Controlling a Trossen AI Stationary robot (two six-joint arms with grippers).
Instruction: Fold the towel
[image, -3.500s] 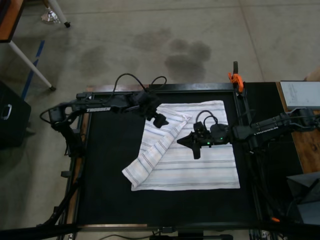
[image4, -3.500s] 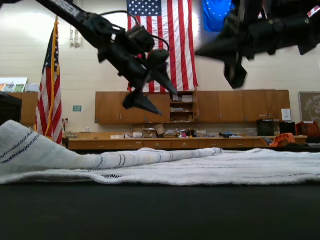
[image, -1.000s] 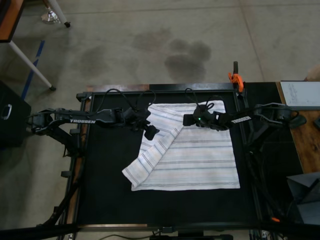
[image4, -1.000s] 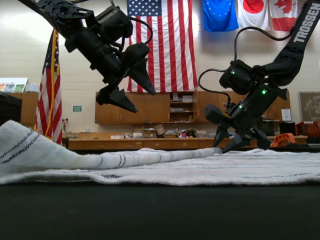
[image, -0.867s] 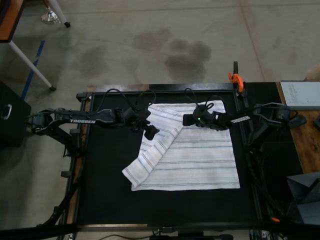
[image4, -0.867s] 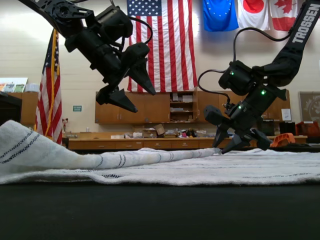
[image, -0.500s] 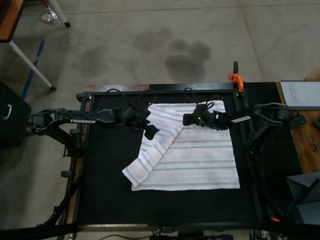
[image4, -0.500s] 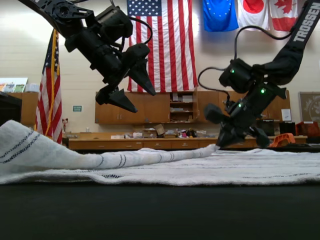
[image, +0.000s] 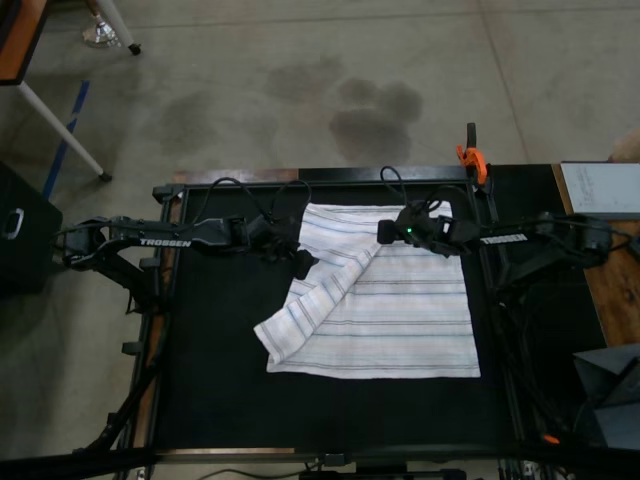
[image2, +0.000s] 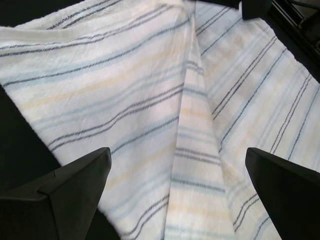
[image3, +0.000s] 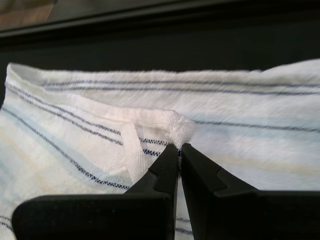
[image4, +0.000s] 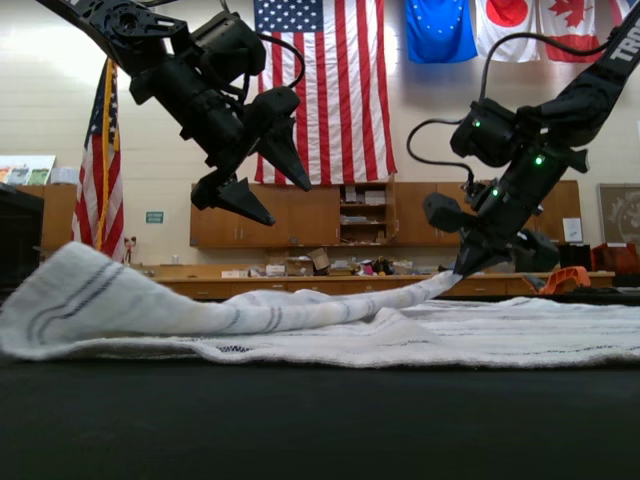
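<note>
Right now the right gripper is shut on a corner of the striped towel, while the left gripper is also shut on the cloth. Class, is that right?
Partly. The right gripper is shut on the towel, but the left gripper is open and grips nothing, hanging above the cloth; the exterior view shows this.

The towel (image: 390, 320) is white with thin dark grey stripes and faint pale blue and yellow bands. It lies on a black table (image: 220, 390). Both grippers are black.

Stained concrete floor (image: 330, 90); flags (image4: 330, 90) above wooden cabinets (image4: 300, 215).
</note>
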